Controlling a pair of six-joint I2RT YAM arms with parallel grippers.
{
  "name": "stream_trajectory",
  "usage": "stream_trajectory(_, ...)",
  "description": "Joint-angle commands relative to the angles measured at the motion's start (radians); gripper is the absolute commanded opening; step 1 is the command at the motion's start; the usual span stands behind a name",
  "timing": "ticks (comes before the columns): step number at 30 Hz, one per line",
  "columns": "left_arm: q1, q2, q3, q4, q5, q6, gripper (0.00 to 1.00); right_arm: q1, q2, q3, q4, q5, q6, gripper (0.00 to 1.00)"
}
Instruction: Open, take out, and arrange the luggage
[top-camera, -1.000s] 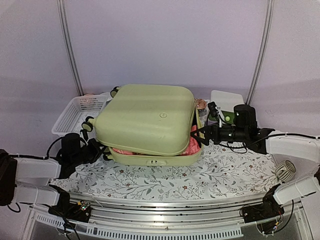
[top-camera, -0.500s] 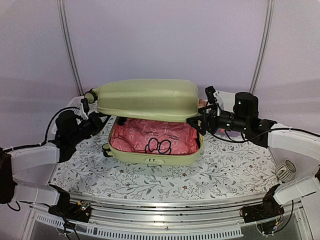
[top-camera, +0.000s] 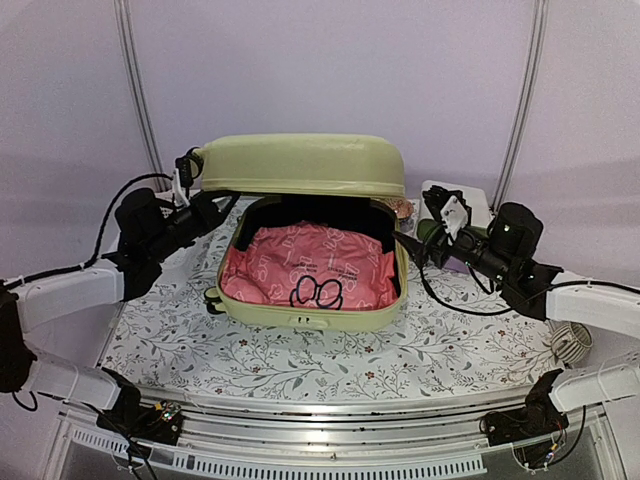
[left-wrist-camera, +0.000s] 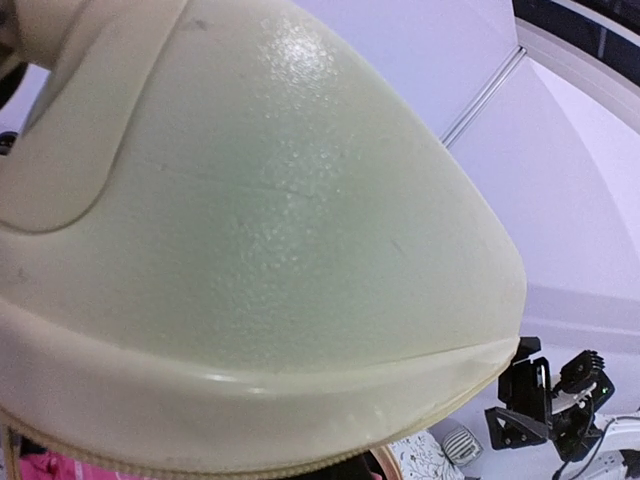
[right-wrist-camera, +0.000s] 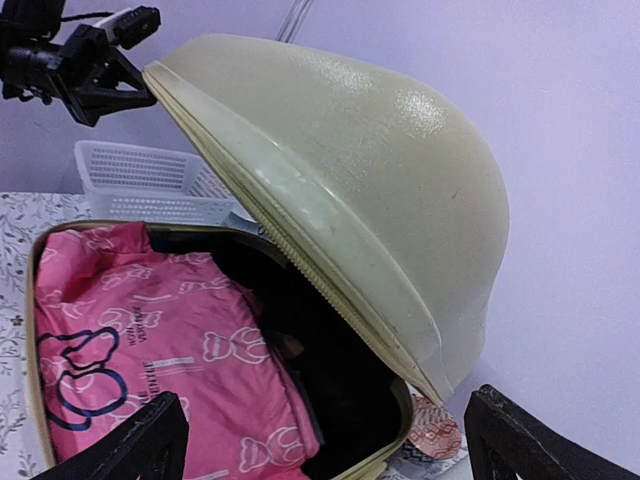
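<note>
luggage lies between left end effector and right end effector.

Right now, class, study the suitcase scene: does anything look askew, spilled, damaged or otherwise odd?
Nothing is spilled or visibly damaged. The one oddity: the luggage lid hangs only part-open, roughly level over the base, with the left claw at its left corner. The pink bag lies crumpled inside.

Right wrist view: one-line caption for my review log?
Half-open luggage holding a pink printed bag, white basket behind, right gripper open at the frame's bottom.
</note>
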Motion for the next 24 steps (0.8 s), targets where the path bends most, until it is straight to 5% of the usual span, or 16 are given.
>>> stream_trajectory(1,-0.029,0.026,0.069,0.055,0.005,0.052,0.00,0.008,0.080,-0.004,0.213,0.147,-0.109,0.99)
stream_trajectory(5,-0.036,0.050,0.096,0.058,0.006,0.057,0.00,0.007,0.180,0.035,0.358,0.234,-0.113,0.98)
stream_trajectory(7,-0.041,0.061,0.112,0.058,0.010,0.059,0.00,0.007,0.239,0.098,0.376,0.276,-0.109,0.87)
stream_trajectory(16,-0.055,0.077,0.159,0.007,0.005,0.103,0.00,0.005,0.393,0.242,0.480,0.327,-0.121,0.04)
stream_trajectory(18,-0.055,0.068,0.172,-0.042,-0.003,0.142,0.02,-0.002,0.417,0.289,0.448,0.343,-0.116,0.02)
stream_trajectory(24,-0.057,0.000,0.088,-0.127,-0.106,0.232,0.27,-0.099,0.485,0.512,0.184,0.253,0.043,0.02)
